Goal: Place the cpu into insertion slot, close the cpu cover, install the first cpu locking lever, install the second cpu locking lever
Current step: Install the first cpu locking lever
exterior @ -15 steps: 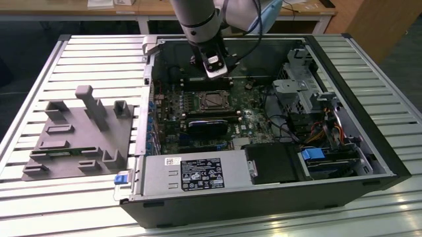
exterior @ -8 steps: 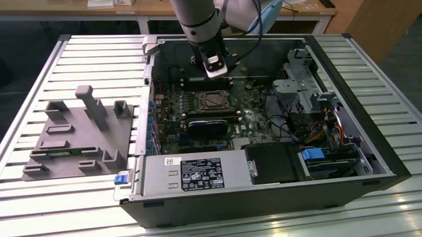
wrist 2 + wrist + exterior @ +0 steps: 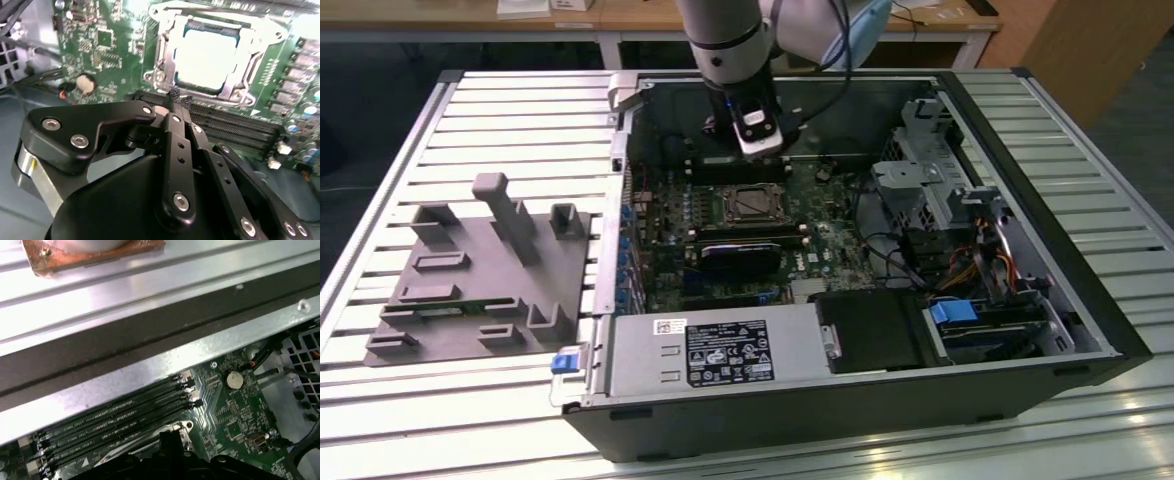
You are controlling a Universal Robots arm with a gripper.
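From my remote seat I see the black gripper (image 3: 178,97) with its fingers pressed together and nothing between them, poised over the long dark memory slots (image 3: 235,125) just beside the insertion slot (image 3: 750,204) of the green motherboard (image 3: 105,50). The small square cpu with its pale silvery face (image 3: 207,60) lies seated in that socket, and the thin silvery metal cpu cover (image 3: 165,50) appears folded down around it, though glare makes that hard to confirm. The open computer case (image 3: 1014,130) rests on a slatted metal surface (image 3: 494,120).
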